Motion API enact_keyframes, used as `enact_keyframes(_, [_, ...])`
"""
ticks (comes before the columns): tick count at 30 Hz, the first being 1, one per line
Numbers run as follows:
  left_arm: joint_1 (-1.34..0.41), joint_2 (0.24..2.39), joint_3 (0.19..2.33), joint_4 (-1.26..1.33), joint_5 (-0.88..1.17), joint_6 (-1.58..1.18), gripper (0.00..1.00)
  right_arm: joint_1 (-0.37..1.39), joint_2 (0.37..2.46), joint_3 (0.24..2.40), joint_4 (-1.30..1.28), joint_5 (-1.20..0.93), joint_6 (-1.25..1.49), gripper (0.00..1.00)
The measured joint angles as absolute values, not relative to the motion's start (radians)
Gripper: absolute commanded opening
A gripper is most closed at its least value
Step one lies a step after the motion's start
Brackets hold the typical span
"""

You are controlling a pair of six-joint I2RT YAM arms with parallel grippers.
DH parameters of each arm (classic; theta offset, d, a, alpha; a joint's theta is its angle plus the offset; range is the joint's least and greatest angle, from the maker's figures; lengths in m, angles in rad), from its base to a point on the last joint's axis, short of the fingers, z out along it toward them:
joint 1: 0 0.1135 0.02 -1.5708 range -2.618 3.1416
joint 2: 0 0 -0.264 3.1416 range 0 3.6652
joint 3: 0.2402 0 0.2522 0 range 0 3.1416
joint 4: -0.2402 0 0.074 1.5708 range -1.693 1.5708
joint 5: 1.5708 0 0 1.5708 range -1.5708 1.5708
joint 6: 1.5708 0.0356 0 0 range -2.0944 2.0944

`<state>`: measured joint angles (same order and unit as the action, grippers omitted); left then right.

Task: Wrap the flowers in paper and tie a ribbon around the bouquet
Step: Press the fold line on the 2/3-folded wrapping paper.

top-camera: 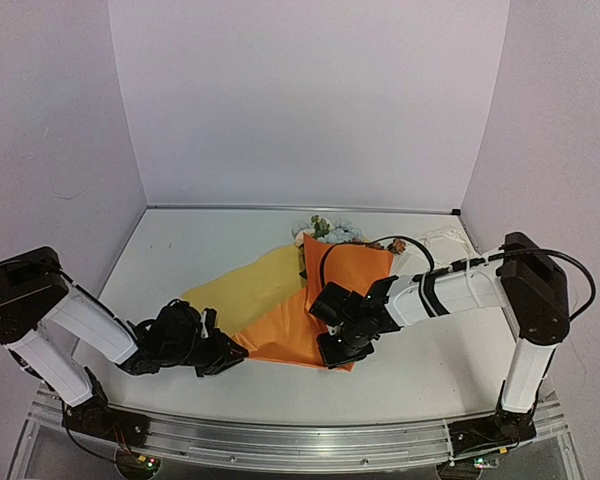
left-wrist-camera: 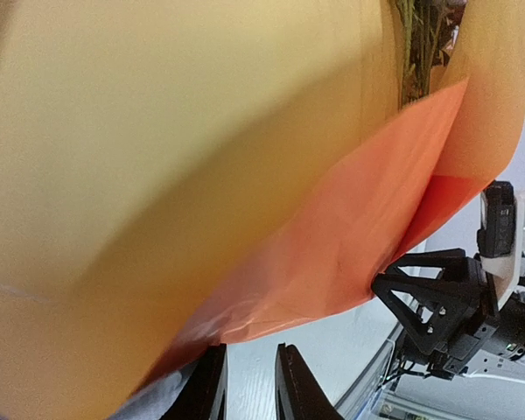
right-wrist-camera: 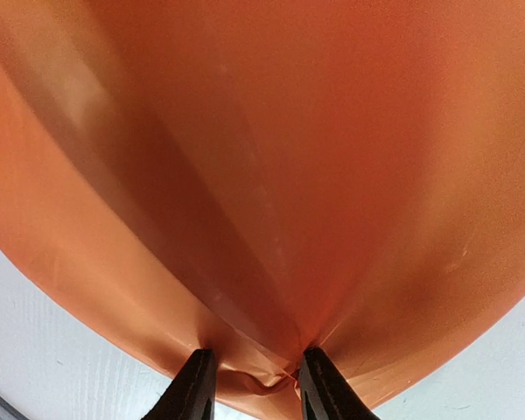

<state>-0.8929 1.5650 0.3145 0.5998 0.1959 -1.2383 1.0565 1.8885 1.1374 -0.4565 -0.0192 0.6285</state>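
I am handling one sheet of paper (top-camera: 265,295) on the table (top-camera: 180,250), with one bunch of flowers (top-camera: 325,228) lying in it and the blooms sticking out at the far end. My right gripper (right-wrist-camera: 255,385) is pinching the sheet's near orange edge. My left gripper (left-wrist-camera: 249,385) is holding its two fingers narrowly apart (bare table showing between them) at the sheet's near corner.

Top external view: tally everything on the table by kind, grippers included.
Paper sheet: 1
Flower bunch: 1
Ribbon: 1
Grippers: 2 (left gripper, right gripper)
Total: 5
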Motion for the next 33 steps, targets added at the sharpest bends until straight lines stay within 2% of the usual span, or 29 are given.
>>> enact_keyframes(15, [-0.726, 1.314, 0.137, 0.522, 0.146, -1.309, 0.26, 1.061, 1.889, 1.138, -0.457, -0.011, 0.628, 0.35])
enact_keyframes(21, [-0.713, 1.175, 0.116, 0.388, 0.135, -1.309, 0.37, 1.062, 1.889, 1.139, -0.458, -0.010, 0.623, 0.37])
enact_keyframes(27, [-0.721, 1.055, 0.128, 0.271, 0.135, -1.285, 0.42, 1.069, 1.878, 1.147, -0.485, -0.016, 0.597, 0.46])
enact_keyframes(33, [-0.788, 1.095, 0.183, 0.230, 0.120, -1.291, 0.49, 1.073, 1.816, 1.172, -0.536, -0.023, 0.549, 0.53])
